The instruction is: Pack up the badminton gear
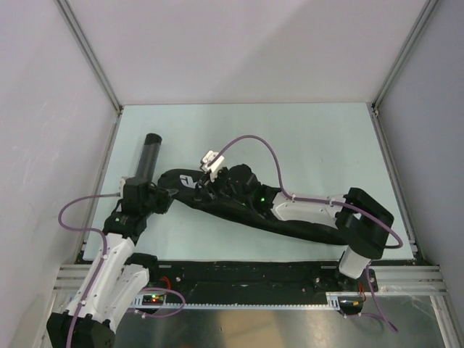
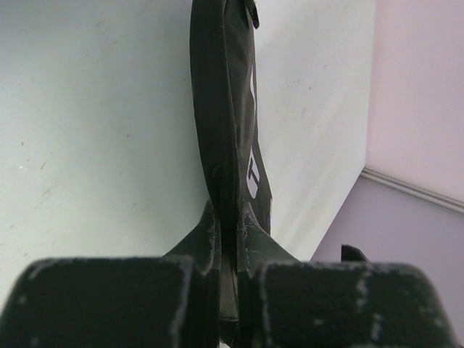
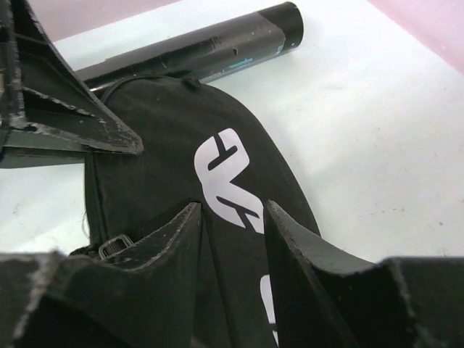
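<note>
The long black racket bag (image 1: 225, 212) lies slantwise across the table, white lettering near its left end. My left gripper (image 1: 171, 193) is shut on that end's edge; in the left wrist view its jaws (image 2: 230, 226) pinch the bag's thin black rim (image 2: 221, 109). My right gripper (image 1: 208, 184) is open, its fingertips down on the bag's top by the lettering (image 3: 232, 214); the bag (image 3: 167, 145) fills the middle of that view. The black tube (image 1: 148, 156) lies just behind the bag's left end and also shows in the right wrist view (image 3: 217, 45). No rackets or shuttlecocks show.
White walls with metal posts close the table (image 1: 304, 145) at the back and sides. A black rail (image 1: 254, 272) runs along the near edge. Purple cables loop over both arms. My left gripper's finger (image 3: 65, 127) shows at the upper left of the right wrist view.
</note>
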